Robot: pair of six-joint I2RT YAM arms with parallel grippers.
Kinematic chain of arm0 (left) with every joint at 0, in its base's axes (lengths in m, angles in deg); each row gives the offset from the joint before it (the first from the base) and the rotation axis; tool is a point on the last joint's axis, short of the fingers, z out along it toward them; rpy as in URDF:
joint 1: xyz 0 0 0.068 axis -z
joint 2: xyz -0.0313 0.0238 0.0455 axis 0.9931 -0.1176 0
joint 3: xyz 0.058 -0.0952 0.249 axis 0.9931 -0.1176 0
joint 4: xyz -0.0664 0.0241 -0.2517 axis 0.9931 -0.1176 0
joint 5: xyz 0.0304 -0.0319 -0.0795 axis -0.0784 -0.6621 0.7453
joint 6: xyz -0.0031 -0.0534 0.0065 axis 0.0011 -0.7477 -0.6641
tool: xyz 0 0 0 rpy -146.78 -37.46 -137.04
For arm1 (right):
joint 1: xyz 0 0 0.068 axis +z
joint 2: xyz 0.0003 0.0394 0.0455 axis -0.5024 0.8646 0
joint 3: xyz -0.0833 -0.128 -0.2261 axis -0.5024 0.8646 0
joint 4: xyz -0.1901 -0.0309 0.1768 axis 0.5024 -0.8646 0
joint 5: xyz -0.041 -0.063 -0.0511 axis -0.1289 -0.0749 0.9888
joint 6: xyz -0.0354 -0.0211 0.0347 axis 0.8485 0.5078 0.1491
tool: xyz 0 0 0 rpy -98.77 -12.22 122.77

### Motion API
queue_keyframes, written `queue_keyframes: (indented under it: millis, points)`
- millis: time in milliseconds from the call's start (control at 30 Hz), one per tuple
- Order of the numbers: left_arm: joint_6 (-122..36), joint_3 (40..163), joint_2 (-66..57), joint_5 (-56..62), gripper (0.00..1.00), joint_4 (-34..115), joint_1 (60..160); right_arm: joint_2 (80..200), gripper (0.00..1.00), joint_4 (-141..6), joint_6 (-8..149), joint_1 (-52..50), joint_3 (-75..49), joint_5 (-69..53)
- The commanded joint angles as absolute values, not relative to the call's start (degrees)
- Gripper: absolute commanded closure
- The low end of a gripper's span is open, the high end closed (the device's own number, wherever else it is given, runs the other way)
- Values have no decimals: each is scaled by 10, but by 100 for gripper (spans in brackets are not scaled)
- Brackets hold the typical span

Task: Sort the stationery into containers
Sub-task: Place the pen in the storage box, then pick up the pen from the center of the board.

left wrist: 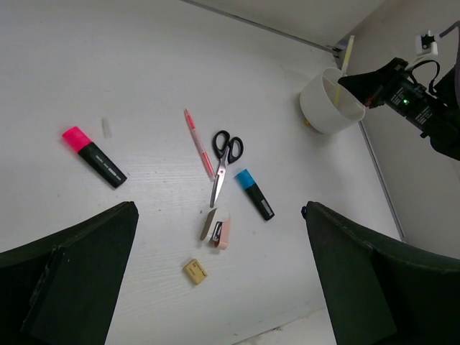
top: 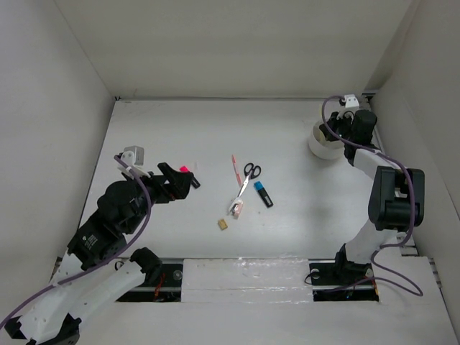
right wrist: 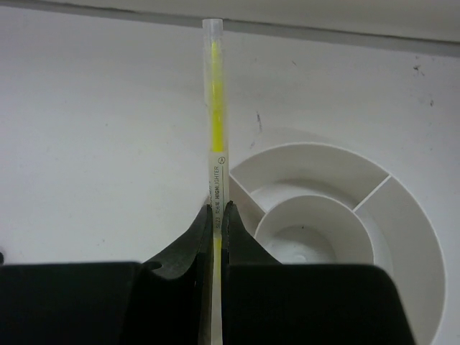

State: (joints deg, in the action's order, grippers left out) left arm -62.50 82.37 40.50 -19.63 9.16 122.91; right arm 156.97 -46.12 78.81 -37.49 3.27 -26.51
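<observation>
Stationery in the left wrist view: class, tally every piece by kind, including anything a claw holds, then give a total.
Markers: 2 (pink cap, blue cap)
Red pen: 1
Scissors: 1
Yellow stick: 1, gripped by the right claw
Small eraser-like piece: 1 (tan)
Small stapler: 1 (pink-and-beige)
Total: 7
Faint pale speck beside the pink marker: unclear, not counted.

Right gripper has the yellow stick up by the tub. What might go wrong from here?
The yellow stick stands upright in the right gripper, its lower end already inside the white tub. It looks taller than the tub's walls, so it could lean and tip out.
</observation>
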Motion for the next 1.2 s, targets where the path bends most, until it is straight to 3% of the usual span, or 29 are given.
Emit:
queue_keyframes:
  millis: [0,300,400,433,567,767,833,867,900,1000,1167]
  points:
    - [-614,822,414,-183,0,116,1230,1551,100,-488,812,-368,7,-228]
    - [-609,822,425,-183,0,122,1230,1551,100,-518,819,-356,18,-202]
    - [-609,822,425,-183,0,122,1230,1545,84,-518,819,-351,18,-202]
    - [-609,822,425,-183,0,122,1230,1544,72,-518,819,-351,23,-195]
    - [-609,822,425,-183,0,122,1230,1519,56,-518,819,-345,30,-195]
    - [-609,822,425,-183,0,122,1230,1475,50,-518,808,-325,41,-188]
    - [-614,822,425,-183,0,122,1230,1444,43,-518,808,-296,47,-161]
    - [-614,822,425,-190,0,122,1230,1433,33,-518,803,-282,55,-147]
    - [-614,822,425,-190,0,116,1230,1422,0,-518,803,-250,55,-115]
    - [-634,822,418,-223,0,111,1230,1406,0,-534,774,-182,63,-55]
    - [-694,843,376,-311,0,47,1230,1454,0,-624,704,-7,18,145]
